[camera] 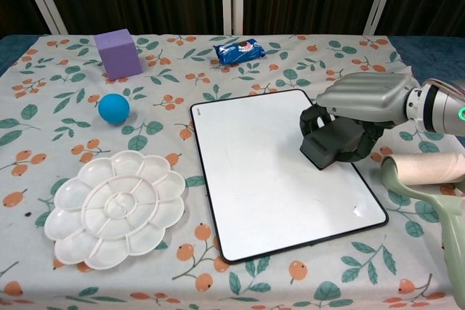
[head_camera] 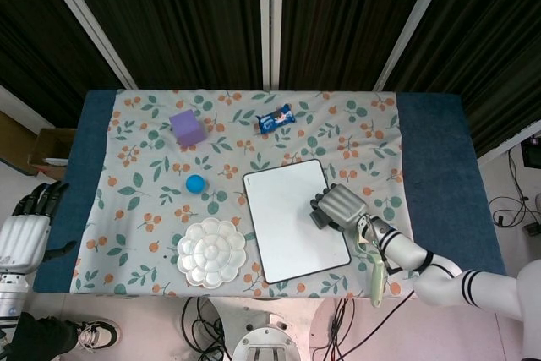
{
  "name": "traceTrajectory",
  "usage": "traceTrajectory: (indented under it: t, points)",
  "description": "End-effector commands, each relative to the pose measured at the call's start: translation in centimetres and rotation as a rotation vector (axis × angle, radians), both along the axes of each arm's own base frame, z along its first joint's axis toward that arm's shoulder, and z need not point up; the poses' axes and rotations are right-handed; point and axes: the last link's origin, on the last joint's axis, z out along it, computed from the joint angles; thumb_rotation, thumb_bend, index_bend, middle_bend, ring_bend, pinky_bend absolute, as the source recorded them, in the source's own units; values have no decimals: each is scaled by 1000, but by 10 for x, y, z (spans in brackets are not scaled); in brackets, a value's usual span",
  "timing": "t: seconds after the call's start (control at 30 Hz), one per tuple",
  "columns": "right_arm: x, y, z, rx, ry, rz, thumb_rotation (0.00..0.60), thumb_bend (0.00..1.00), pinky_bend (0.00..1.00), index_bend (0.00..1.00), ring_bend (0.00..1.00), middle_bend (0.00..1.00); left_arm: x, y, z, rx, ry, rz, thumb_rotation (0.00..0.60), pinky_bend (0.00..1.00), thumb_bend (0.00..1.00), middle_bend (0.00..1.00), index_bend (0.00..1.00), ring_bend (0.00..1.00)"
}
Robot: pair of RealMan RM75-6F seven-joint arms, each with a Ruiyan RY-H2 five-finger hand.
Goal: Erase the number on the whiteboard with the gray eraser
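The left hand [head_camera: 25, 230] hangs idle off the desk's [head_camera: 439, 166] left edge, fingers apart and empty, the whiteboard [camera: 280, 168] lies wiped blank at centre, and the right hand [camera: 363, 103] grips the gray eraser [camera: 334, 143] against the board's right rim, finishing a stroke.

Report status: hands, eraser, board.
Right robot hand grips gray eraser at whiteboard's right edge. Left robot hand open, off table. Board reads blank. Lint roller close on the right.

Left hand [head_camera: 25, 226] cut by head-view edge; lint roller [camera: 429, 179] cut by chest-view edge.
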Motion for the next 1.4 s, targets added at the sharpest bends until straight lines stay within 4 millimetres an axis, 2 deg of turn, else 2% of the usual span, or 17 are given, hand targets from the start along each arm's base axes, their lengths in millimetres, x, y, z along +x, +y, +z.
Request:
traceTrajectory:
  t: [0.03,0.37,0.5,0.63,0.73,0.93,1.03,1.2,1.27,1.3,1.33,1.4]
  points:
    - [3,-9,-8,-30,-11,0,600,285,825,977,732,819,0,0,0,0,0,1,600,187,0,76,87,57]
    - [17,-47,-21,-215,-122,-22,600,285,825,977,733,819,-4,-1,0,4,-4,11,600,187,0,77,87,57]
    - [28,-55,-11,-281,-200,-16,600,284,825,975,733,818,-5,-2,1,9,-3,16,600,187,0,77,87,57]
    - [32,-62,9,-347,-277,-14,600,284,825,975,732,818,-6,-3,1,8,-6,19,600,186,0,76,87,57]
    - [22,-66,29,-394,-291,-28,600,284,825,974,731,819,-6,-3,0,7,-10,17,600,186,0,76,87,57]
    - [-27,-70,52,-429,-140,-125,600,284,824,970,728,819,-5,-2,-4,-2,-16,8,600,186,0,77,87,57]
    - [-46,-67,54,-404,-90,-175,600,284,825,966,728,819,-5,-1,-7,-9,-17,5,600,186,0,77,87,57]
    - [-60,-62,49,-346,-76,-213,600,284,821,934,729,817,-3,1,-9,-14,-12,2,600,186,0,76,87,57]
    - [-65,-61,46,-342,-58,-206,600,274,789,874,709,788,-3,2,-10,-19,-11,2,600,186,0,76,87,57]
    - [-68,-60,45,-332,-51,-212,600,256,724,780,639,714,-2,2,-10,-21,-9,1,600,186,0,76,87,57]
    - [-71,-59,44,-316,-42,-227,600,226,587,610,469,562,-2,2,-10,-21,-8,0,600,186,0,76,87,57]
    - [-73,-60,46,-300,-30,-244,600,165,210,202,114,186,-1,2,-10,-19,-9,-1,600,187,0,77,87,57]
